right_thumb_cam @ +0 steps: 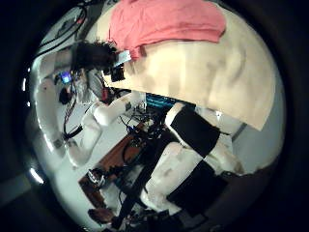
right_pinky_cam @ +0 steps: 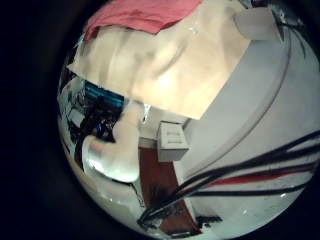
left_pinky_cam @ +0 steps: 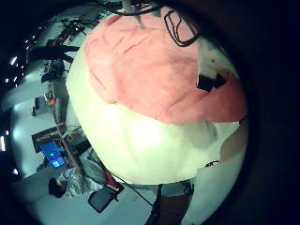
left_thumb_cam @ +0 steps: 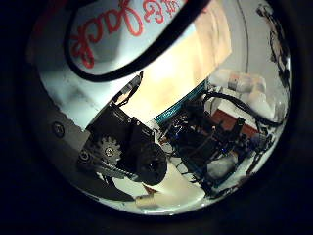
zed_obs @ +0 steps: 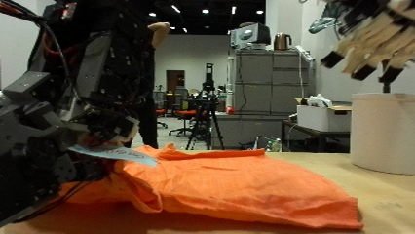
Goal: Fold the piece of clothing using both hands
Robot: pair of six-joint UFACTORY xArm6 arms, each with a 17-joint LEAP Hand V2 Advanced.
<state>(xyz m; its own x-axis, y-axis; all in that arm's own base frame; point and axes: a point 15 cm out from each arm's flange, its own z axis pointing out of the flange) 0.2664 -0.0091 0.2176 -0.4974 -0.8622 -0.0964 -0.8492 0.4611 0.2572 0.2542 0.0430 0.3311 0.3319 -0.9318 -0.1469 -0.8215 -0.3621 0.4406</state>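
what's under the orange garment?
The orange garment lies crumpled on the wooden table. Whatever lies beneath the cloth is covered and cannot be seen.

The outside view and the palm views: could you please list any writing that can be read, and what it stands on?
Orange garment: no text shows.
Red script lettering on a white surface, left thumb side palm view: cut by the view's edge and crossed by a black cable; not readable whole.
Elsewhere: nothing legible.
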